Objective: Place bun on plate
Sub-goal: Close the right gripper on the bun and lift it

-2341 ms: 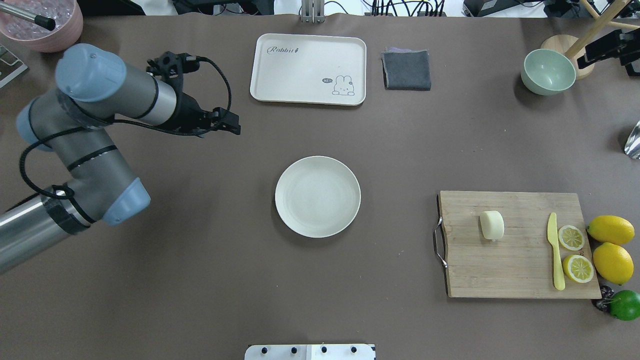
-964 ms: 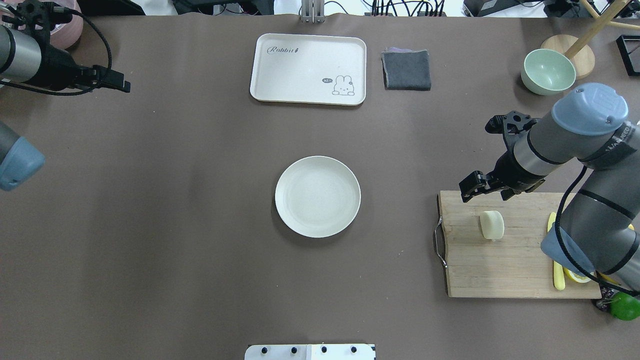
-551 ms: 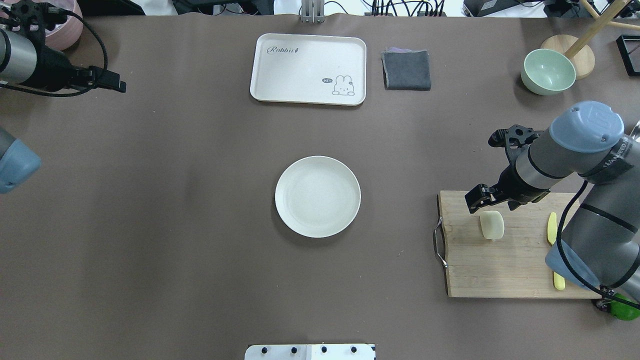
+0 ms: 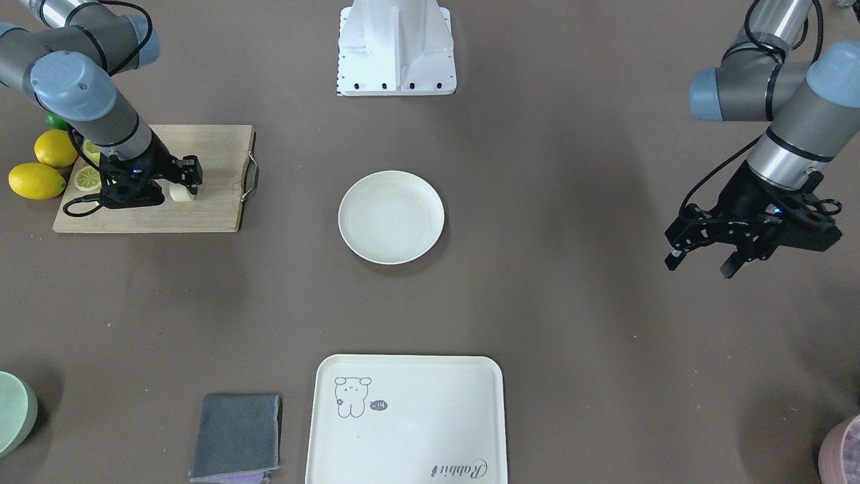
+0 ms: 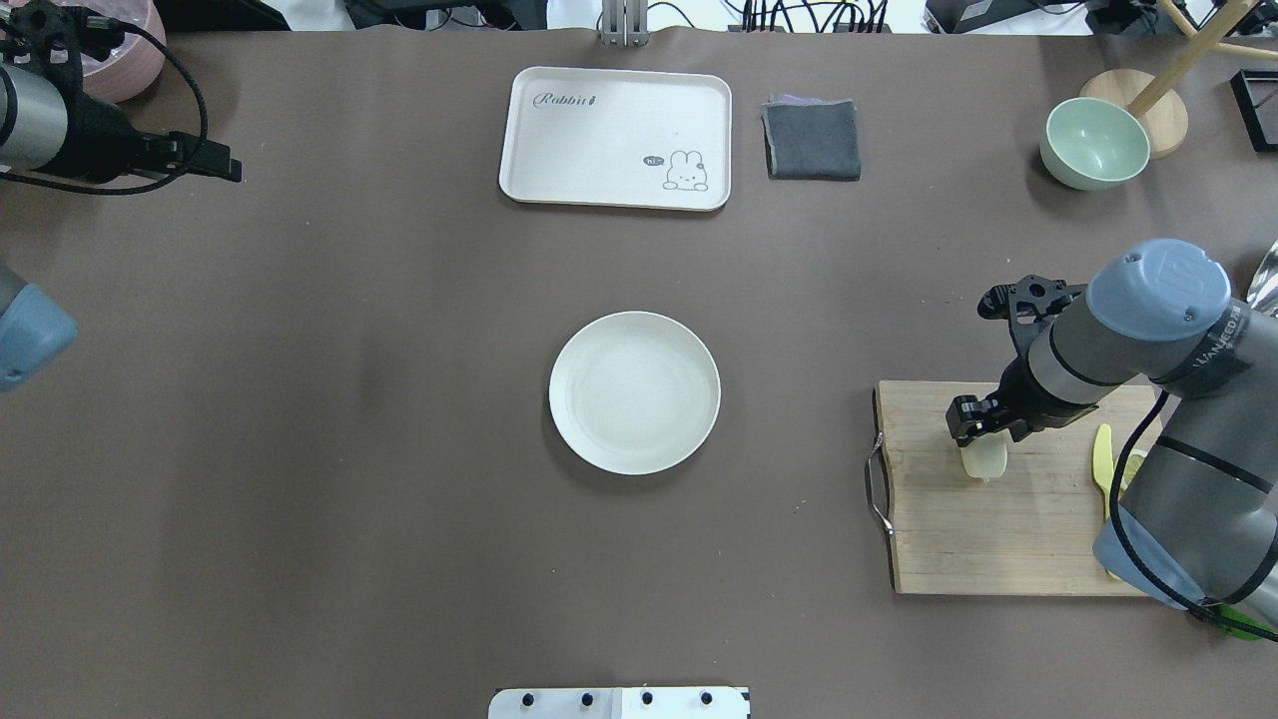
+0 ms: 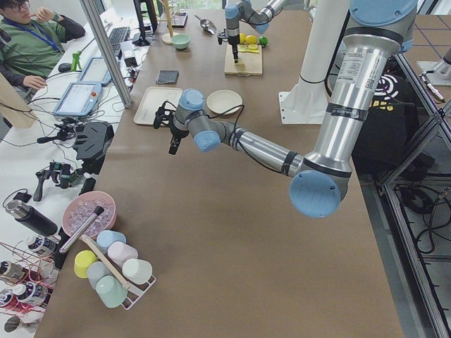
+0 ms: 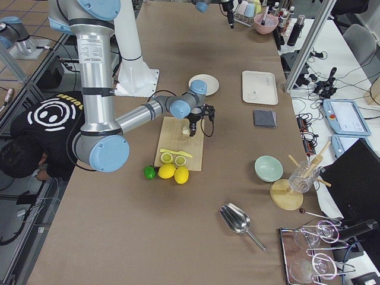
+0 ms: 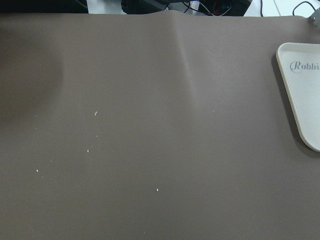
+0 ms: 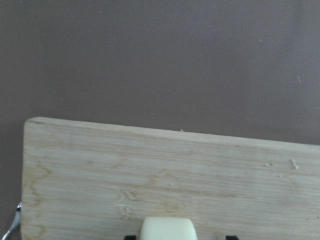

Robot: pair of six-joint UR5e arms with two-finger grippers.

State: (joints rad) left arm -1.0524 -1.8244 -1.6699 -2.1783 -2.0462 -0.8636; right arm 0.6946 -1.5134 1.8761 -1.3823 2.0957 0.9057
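Observation:
The pale cream bun (image 5: 985,461) lies on the wooden cutting board (image 5: 998,539) at the right. My right gripper (image 5: 979,430) is down over it, open. In the right wrist view the bun (image 9: 167,229) sits between the two fingertips with a gap on each side. The round off-white plate (image 5: 634,392) stands at the table's centre with nothing on it, well left of the board. My left gripper (image 4: 701,263) hangs open and holds nothing, far off at the table's left end.
A rabbit tray (image 5: 616,138), a grey cloth (image 5: 812,140) and a green bowl (image 5: 1094,143) line the far side. A yellow knife (image 5: 1101,454) lies on the board beside my right arm. Lemon halves (image 4: 87,178) and whole lemons (image 4: 37,180) sit at its outer end.
My right arm came in from the right and lowered its open gripper onto the bun. My left arm drew back to the far left. The bun and plate have not moved.

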